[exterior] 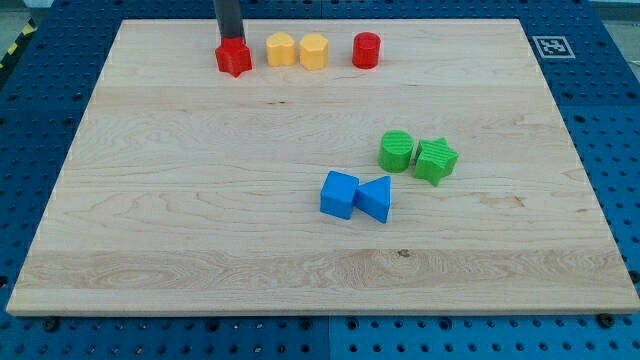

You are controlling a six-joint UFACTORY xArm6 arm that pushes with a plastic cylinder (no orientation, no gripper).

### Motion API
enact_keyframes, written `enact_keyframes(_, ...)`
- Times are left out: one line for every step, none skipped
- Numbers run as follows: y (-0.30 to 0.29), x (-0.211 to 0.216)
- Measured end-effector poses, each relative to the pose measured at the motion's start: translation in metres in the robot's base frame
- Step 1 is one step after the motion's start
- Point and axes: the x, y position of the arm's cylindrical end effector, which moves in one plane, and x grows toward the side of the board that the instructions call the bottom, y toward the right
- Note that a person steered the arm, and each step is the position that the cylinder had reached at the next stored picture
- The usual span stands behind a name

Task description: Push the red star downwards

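Tip point(230, 40) of smooth dark rod, which has no jaws to open or close, touches the top side of the ridged plastic red star point(233, 58) near the wooden board's point(200, 200) top-left corner.

Wooden board point(200, 230) with eight coloured blocks

red blocks point(234, 58) point(366, 50): 2 | yellow blocks point(281, 49) point(314, 51): 2 | green blocks point(397, 151) point(436, 160): 2 | blue blocks point(339, 194) point(376, 198): 2

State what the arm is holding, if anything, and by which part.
Nothing is held. My tip only meets the red star at its top edge, on the side toward the view's top.
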Motion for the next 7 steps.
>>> enact_keyframes(0.012,0.018)
enact_keyframes(0.03,0.037)
enact_keyframes(0.031,0.022)
enact_keyframes(0.025,-0.007)
enact_keyframes(0.045,-0.039)
enact_keyframes(0.118,-0.055)
enact_keyframes(0.186,-0.055)
